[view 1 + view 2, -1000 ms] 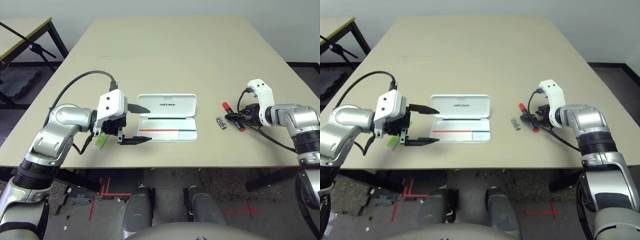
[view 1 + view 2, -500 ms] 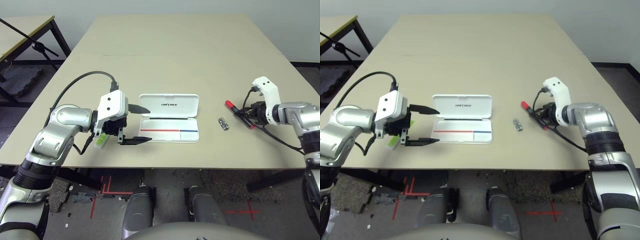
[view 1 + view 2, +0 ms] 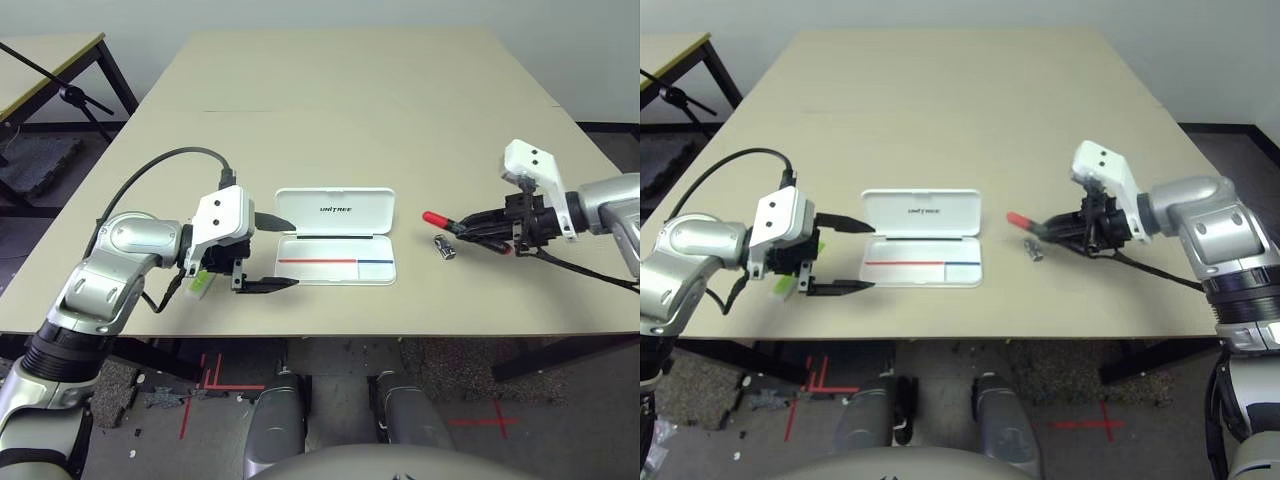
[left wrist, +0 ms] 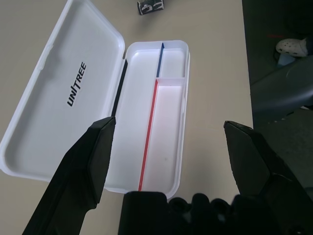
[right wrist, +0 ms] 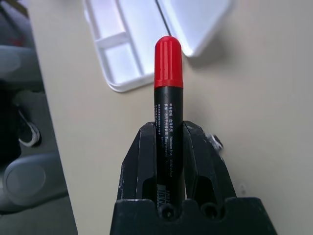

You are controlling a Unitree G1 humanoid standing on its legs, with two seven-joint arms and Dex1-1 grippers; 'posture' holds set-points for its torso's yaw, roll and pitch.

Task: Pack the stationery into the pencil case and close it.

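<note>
- Lying open on the tabletop (image 3: 420,110): pencil case (image 3: 336,249).
- Hovering left of the case, fingers spread wide: left pincer (image 3: 270,252), highlighter (image 3: 199,283) under it.
- Pinching the marker (image 3: 443,221), right of the case above the clip (image 3: 443,247): right pincer (image 3: 478,224).

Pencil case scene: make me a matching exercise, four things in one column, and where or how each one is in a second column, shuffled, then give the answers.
Things:
1. marker pen
2. pencil case
3. highlighter
4. metal clip

States:
A. lying open on the table, lid folded back
B. on the table under the left gripper
C. clamped in the right gripper, red cap pointing toward the case
D. loose on the table between the case and the right gripper

Pairs: 1-C, 2-A, 3-B, 4-D
</note>
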